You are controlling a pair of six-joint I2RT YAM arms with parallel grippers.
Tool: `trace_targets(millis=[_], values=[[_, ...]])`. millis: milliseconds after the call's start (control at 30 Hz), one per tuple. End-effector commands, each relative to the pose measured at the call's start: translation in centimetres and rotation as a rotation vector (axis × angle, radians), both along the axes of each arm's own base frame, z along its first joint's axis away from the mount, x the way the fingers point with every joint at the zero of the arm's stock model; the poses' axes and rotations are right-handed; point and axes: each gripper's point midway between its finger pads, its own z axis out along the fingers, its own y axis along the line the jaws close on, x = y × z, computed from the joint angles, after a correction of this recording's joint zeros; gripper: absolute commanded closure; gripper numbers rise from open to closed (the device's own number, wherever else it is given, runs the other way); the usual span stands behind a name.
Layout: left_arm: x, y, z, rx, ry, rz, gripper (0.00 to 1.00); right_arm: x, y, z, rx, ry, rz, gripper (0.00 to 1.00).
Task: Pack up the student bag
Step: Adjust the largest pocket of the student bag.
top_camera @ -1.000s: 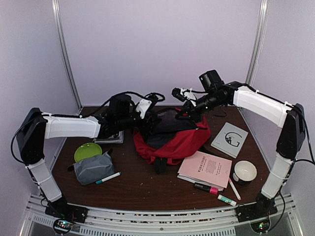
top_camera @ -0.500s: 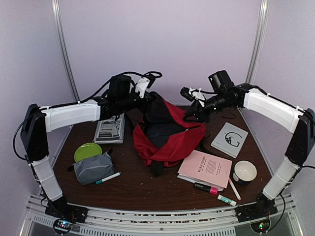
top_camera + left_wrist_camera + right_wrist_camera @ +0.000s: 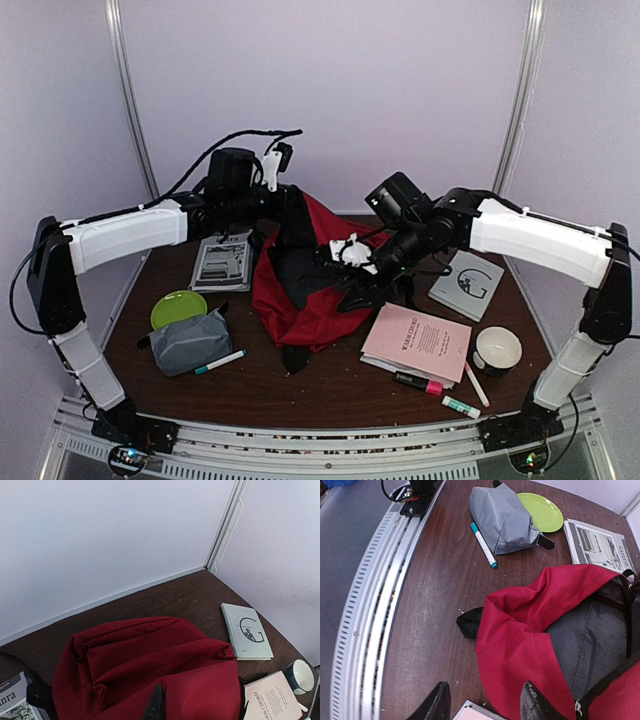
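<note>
Table (image 3: 270, 385): dark brown wood, crumb-flecked. Walls (image 3: 330, 90): pale lilac panels, left, far, right. Posts (image 3: 135, 110): grey metal, far corners. Rail (image 3: 330, 445): slotted aluminium, near edge

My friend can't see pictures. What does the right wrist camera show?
A red backpack sits open on a brown table, grey inside, with the open right gripper near its edge. Beyond lie a grey pouch, a teal pen and a green plate.
</note>
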Motion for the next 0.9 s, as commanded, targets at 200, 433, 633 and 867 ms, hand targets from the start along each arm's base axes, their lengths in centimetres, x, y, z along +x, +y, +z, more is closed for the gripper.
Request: trace_targets(millis=[200, 433, 633, 867], values=[[-3.8, 1.4, 5.8, -0.004, -0.055, -0.095, 1.00, 5.0, 2.9, -3.8, -0.048, -0.143, -0.131, 0.36], [-4.2, 2.2, 4.7, 0.008, -0.003, -0.064, 1.00, 9.5, -2.0, -8.1, -0.232, -0.251, -0.260, 0.36], [-2.9, 2.9, 0.8, 0.094, 0.052, 0.005, 1.00, 11.2, -6.9, -9.8, -0.352, -0.206, -0.282, 0.39], [-2.1, 1.0, -1.8, 0.048, 0.121, -0.050, 1.00, 3.3, -3.5, -7.5, -0.331, -0.226, 0.020, 0.38]])
